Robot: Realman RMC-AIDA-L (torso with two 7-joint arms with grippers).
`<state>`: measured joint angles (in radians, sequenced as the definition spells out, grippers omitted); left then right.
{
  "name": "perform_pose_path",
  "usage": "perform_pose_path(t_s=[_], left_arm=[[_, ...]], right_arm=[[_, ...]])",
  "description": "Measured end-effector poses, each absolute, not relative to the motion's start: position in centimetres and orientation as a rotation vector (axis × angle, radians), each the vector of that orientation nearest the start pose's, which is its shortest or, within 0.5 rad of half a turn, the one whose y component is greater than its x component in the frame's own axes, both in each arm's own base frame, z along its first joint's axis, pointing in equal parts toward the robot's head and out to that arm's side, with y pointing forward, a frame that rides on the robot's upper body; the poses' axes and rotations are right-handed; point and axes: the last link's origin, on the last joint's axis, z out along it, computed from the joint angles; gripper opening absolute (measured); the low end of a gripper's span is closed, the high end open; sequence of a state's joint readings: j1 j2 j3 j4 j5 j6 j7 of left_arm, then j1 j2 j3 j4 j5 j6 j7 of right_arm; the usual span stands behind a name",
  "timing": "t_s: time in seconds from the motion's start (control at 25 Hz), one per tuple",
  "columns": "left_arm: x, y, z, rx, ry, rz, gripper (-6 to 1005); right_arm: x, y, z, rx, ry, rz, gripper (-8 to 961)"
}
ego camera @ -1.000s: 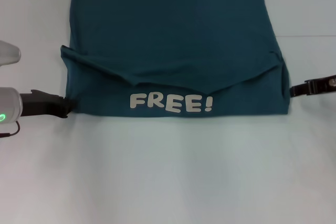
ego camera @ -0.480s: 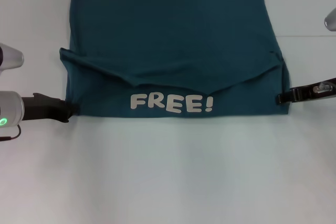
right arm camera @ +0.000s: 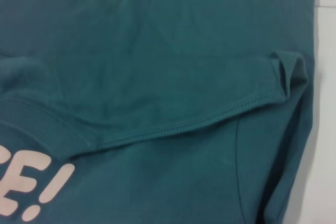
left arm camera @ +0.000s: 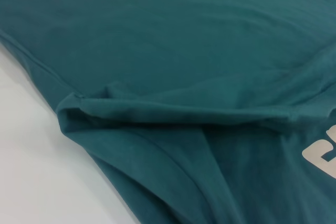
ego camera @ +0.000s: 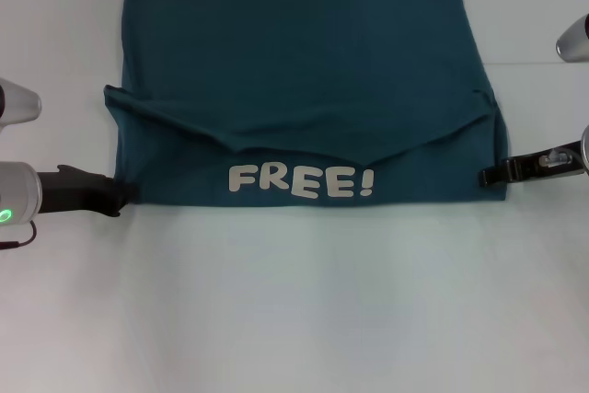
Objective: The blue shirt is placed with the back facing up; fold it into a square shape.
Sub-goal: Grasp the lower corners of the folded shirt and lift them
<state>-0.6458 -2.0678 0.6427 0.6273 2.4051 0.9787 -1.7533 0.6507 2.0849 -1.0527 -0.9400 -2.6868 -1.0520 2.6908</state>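
Overhead, the blue shirt (ego camera: 304,89) lies partly folded on the white tabletop (ego camera: 294,301), its "FREE!" print (ego camera: 301,180) along the near edge. The left tool (ego camera: 124,193) meets the shirt's near left corner and the right tool (ego camera: 486,175) its near right corner; whether either grips cloth I cannot tell. To fold cleanly, both should probably lift together and keep the edge taut. From the left wrist, stacked layers at the folded sleeve show. From the right wrist, hem stitching and a puckered corner appear, unseen from above
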Motion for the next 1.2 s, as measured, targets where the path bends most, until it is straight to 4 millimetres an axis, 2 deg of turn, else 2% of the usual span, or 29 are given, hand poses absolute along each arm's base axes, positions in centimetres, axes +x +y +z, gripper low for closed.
perform_pose_path(t_s=[0.32, 0.88, 1.08, 1.2], left_arm=[[-31.9, 39.5, 0.9, -2.303, -0.975, -0.072, 52], [-31.9, 39.4, 0.8, -2.305, -0.975, -0.07, 53], [-31.9, 39.4, 0.8, -2.305, -0.975, -0.07, 52], [-31.9, 39.4, 0.8, -2.305, -0.975, -0.07, 52]], right_arm=[[27.0, 41.4, 1.2, -2.042, 1.347, -0.115, 607], [27.1, 41.8, 0.4, -2.044, 1.334, -0.117, 421], [27.2, 42.0, 0.3, -2.036, 1.332, -0.11, 425], [27.2, 42.0, 0.3, -2.032, 1.336, -0.107, 339]])
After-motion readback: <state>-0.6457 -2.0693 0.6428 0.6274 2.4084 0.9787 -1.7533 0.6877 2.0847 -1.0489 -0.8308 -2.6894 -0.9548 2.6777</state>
